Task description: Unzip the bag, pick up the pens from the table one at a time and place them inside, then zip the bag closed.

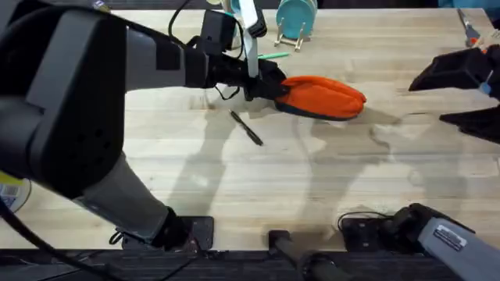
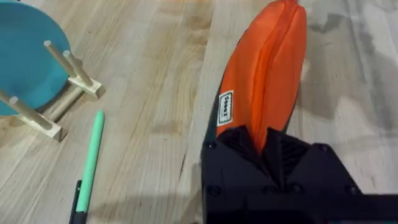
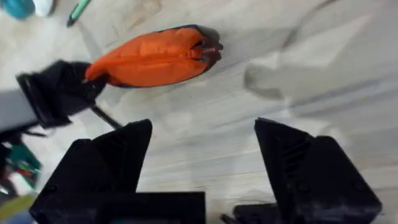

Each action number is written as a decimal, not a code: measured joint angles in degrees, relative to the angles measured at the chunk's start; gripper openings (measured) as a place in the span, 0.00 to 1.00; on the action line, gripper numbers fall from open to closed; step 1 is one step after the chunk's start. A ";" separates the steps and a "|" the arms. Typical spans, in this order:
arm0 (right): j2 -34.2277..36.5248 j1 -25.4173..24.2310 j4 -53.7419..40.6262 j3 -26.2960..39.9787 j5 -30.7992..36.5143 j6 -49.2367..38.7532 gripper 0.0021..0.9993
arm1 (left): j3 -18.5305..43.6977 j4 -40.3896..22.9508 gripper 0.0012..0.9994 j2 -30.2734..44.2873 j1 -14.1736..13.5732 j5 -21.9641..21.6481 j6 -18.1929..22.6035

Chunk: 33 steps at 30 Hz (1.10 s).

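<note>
The bag (image 1: 324,97) lies on the tabletop (image 1: 312,187) above center. The left tool (image 1: 269,87) is clamped on its 9 o'clock end. The green pen (image 1: 273,55) lies at 11 o'clock from the bag, the black pen (image 1: 246,128) at 7 o'clock. The right tool (image 3: 202,162) hovers with fingers apart at 3 o'clock.

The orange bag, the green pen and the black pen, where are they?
orange bag (image 1: 324,95), overhead view, middle of its top.
green pen (image 2: 92,151), left wrist view, middle of barrel.
black pen (image 1: 246,128), overhead view, mid-shaft.
</note>
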 joint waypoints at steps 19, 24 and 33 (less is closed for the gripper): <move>5.30 -0.04 1.61 0.00 -2.97 5.14 1.00 | 0.00 0.00 0.04 0.00 0.00 -0.02 0.00; 5.67 -0.30 4.02 0.00 -9.74 -0.06 1.00 | 0.00 0.00 0.04 0.00 0.00 -0.02 0.00; 9.23 -9.53 4.35 0.00 -21.52 -7.39 1.00 | 0.00 0.02 0.04 0.00 0.00 -0.02 0.00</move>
